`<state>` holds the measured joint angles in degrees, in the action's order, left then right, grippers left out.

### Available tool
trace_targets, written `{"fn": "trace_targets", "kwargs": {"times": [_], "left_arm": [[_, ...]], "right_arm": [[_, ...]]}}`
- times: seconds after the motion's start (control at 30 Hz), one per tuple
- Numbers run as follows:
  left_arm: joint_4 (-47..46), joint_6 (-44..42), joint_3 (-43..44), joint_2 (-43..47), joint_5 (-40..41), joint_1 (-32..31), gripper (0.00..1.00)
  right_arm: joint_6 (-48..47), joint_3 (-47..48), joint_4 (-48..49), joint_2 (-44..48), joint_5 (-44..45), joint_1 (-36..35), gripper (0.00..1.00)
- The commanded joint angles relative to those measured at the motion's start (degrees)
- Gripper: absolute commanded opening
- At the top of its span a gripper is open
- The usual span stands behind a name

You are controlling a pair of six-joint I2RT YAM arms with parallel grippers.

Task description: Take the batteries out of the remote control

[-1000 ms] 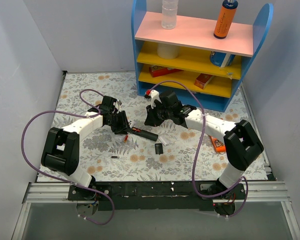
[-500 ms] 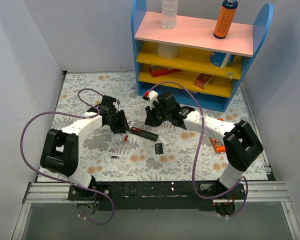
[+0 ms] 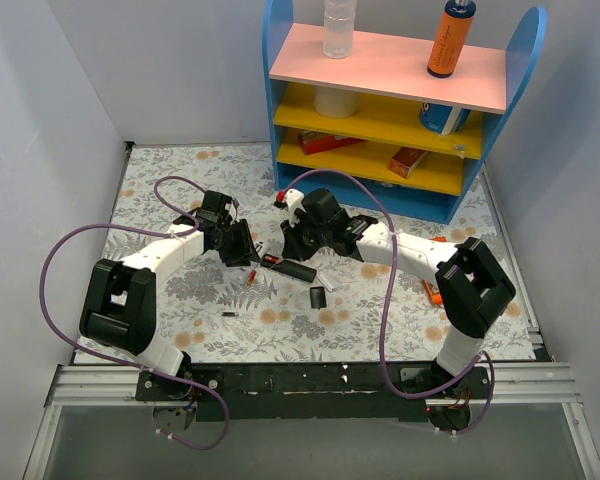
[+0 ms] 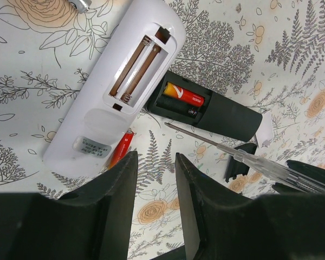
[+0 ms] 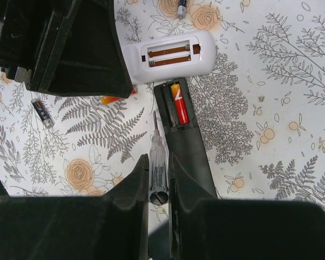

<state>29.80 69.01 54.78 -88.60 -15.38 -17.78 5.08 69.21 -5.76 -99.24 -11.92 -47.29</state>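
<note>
Black plastic remote control [image 3: 292,268] lies mid-mat, long axis running far-left to near-right, its open bay at the left end holding one red-and-white cylindrical battery [image 4: 183,96]. One loose battery [image 4: 121,149], red, lies against the white remote [image 4: 119,70]. Right gripper [image 5: 158,173] clamps one clear-handled screwdriver [image 5: 157,146]; left gripper [image 4: 156,162] gapes, empty.

Black remote control [image 4: 227,115], red-and-orange battery [image 4: 184,95], white remote [image 4: 100,116], clear-handled screwdriver [image 5: 157,162], white tablecloth [image 4: 292,32] with grey ferns and orange flowers.

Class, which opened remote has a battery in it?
The black remote control: a red battery sits in its bay; the white remote's bay is empty.
</note>
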Motion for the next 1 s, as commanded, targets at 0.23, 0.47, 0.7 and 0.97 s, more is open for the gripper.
{"fn": "trace_targets", "kwargs": {"times": [0.23, 0.47, 0.7, 0.97], "left_arm": [[-0.01, -0.19, 0.06, 3.08, 1.14, 0.11, 0.34], [0.08, -0.28, 0.23, 2.46, 1.23, 0.11, 0.34], [-0.01, -0.28, 0.06, 2.73, 1.23, 0.11, 0.34], [-0.09, -0.28, 0.06, 2.82, 0.96, 0.11, 0.34]], "right_arm": [[-0.16, 2.07, -0.39, 1.68, 0.14, -0.61, 0.01], [1.07, 2.86, 1.19, 2.12, 4.19, -0.61, 0.01], [2.30, 4.53, 0.93, 1.07, 4.28, -0.53, 0.01], [2.92, 4.88, 1.54, 1.25, 5.94, -0.09, 0.01]]}}
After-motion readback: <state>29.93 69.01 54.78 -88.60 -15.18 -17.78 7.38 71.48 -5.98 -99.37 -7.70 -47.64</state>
